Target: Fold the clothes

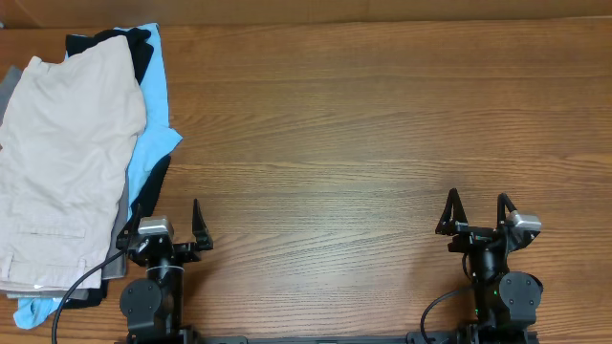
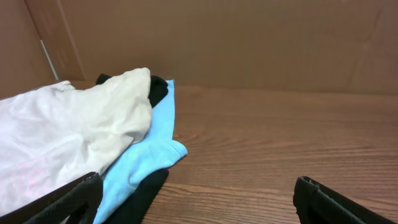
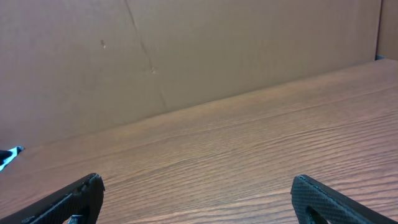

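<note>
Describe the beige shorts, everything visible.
The beige shorts, seemingly cotton, lie rumpled at the table's left side, on top of a light-blue garment, a black garment and a grey garment. A stitched seam shows near the robot end. The open left gripper sits by their near edge, holding nothing.

Beige shorts [image 1: 62, 158] — wood-grain brown table [image 1: 382, 134]

**Two black arms, grey wrist blocks**

We see both arms [image 1: 153, 277] matt black, w/ round joint housings [image 1: 521, 291]. On left gripper [image 1: 165, 218] & right gripper [image 1: 476, 215]: thin pointed black fingers [image 2: 320, 199]. Grey cam block [image 1: 155, 226] per wrist; black cable [image 1: 76, 285] at each base.
</note>
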`<state>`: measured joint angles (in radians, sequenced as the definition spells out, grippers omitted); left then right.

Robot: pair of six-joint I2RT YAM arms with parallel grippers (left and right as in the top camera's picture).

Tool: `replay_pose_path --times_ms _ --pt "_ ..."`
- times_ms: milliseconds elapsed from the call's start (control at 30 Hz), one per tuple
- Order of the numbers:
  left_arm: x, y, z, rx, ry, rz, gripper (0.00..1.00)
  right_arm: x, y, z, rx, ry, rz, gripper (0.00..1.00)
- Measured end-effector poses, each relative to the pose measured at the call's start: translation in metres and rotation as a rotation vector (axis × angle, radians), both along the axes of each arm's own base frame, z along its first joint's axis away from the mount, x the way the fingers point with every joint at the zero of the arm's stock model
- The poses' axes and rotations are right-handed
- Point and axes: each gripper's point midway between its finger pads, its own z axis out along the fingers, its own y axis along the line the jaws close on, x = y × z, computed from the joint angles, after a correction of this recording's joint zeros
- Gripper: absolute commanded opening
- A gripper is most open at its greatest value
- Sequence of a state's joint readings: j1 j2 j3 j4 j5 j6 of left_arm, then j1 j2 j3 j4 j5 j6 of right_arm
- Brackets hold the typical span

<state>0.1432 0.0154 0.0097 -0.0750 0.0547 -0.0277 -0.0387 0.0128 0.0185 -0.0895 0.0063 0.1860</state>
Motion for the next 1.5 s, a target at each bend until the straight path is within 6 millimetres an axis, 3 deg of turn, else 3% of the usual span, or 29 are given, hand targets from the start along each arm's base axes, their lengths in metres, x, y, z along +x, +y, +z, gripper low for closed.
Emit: replay_pose_path --times_ms 933,1067,1233,1300,1400,1500 --pt "-0.001 0.005 0.0 0.011 0.002 0.03 1.0 0.0 0.0 0.001 -0.001 -0.003 -0.002 1.0" --pt "-0.001 0.007 0.002 0.016 -0.007 0.04 1.0 0.0 0.001 0.018 -0.004 -0.073 0.007 1.0" --pt "0.0 0.004 0.037 0.033 -0.148 0.021 1.0 -0.002 0.014 0.034 -0.011 -0.128 0.079 1.0" --pt "-0.001 0.002 0.04 0.033 -0.145 0.011 1.0 -0.004 0.019 0.04 -0.011 -0.12 0.112 1.0" --pt "-0.003 -0.001 0.049 0.026 -0.095 -0.003 1.0 -0.01 0.026 0.067 -0.013 -0.116 0.149 1.0" --pt "-0.002 -0.004 0.079 0.043 -0.048 -0.022 1.0 -0.016 0.034 0.113 -0.036 -0.119 0.194 1.0"
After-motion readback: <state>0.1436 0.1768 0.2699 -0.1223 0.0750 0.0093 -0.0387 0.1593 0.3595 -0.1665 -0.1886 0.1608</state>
